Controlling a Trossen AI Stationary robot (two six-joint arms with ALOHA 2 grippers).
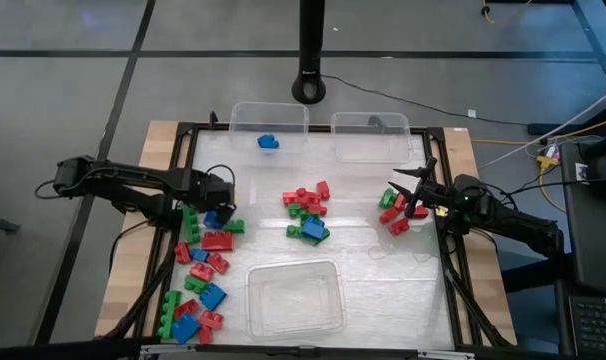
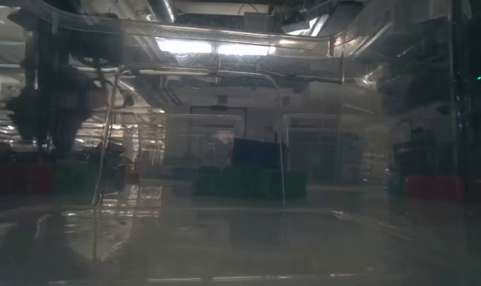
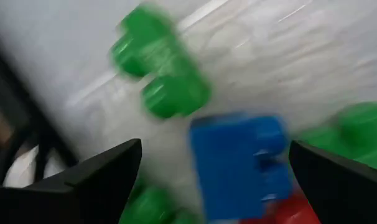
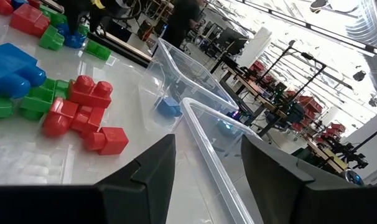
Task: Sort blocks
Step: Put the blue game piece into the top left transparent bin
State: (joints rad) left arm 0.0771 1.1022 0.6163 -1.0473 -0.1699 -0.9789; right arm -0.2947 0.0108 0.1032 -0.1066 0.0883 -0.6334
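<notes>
Red, green and blue blocks lie in three groups on the table: a long pile at the left (image 1: 198, 270), a heap in the middle (image 1: 308, 210) and a few at the right (image 1: 395, 212). My left gripper (image 1: 219, 200) points down over the pile's far end, open wide. Its fingers stand on either side of a blue block (image 3: 238, 165), with a gap on one side only. A green block (image 3: 157, 68) lies just beyond it. My right gripper (image 1: 403, 192) stands open and level beside the right group, with nothing between its fingers (image 4: 151, 168).
Three clear bins stand on the table: one at the far left (image 1: 245, 112) holding a single blue block (image 1: 268, 142), one at the far right (image 1: 371, 135), one at the near middle (image 1: 295, 297). A black frame (image 1: 186, 140) borders the table.
</notes>
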